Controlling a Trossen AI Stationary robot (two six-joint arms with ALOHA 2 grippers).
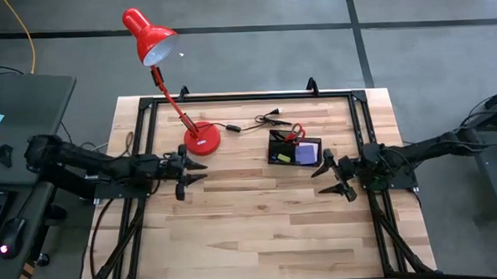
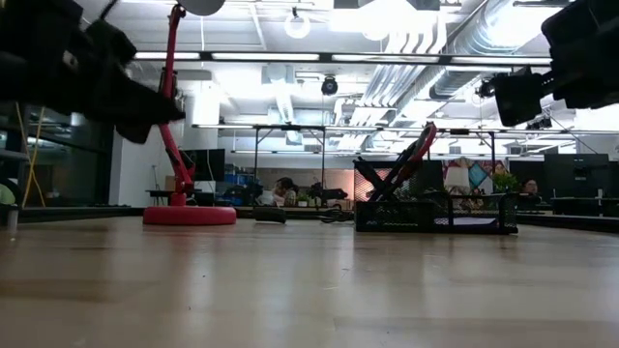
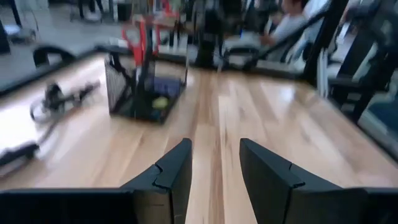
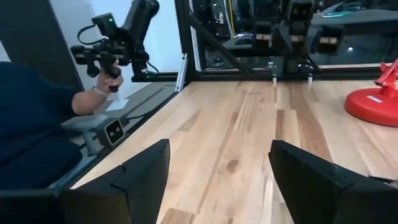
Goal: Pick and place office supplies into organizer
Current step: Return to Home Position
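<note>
The black organizer (image 1: 295, 147) stands on the table right of centre, between my two grippers. Red-handled scissors (image 1: 292, 134) stand tilted in its taller section, with thin dark pens (image 2: 372, 179) beside them. A blue-purple note pad (image 1: 306, 154) and a small yellow piece (image 1: 283, 157) lie in its low compartments. The pink note pad shows partly under the blue-purple one. My left gripper (image 1: 195, 169) is open and empty, left of the organizer and above the table. My right gripper (image 1: 327, 176) is open and empty, just right of the organizer. The left wrist view shows the organizer (image 3: 146, 87) ahead.
A red desk lamp stands on its round base (image 1: 202, 140) left of the organizer, its head (image 1: 150, 36) beyond the far edge. A black cable with plug (image 1: 260, 120) lies behind the organizer. A black metal frame (image 1: 358, 109) borders the table. A person (image 4: 37, 124) sits off the table.
</note>
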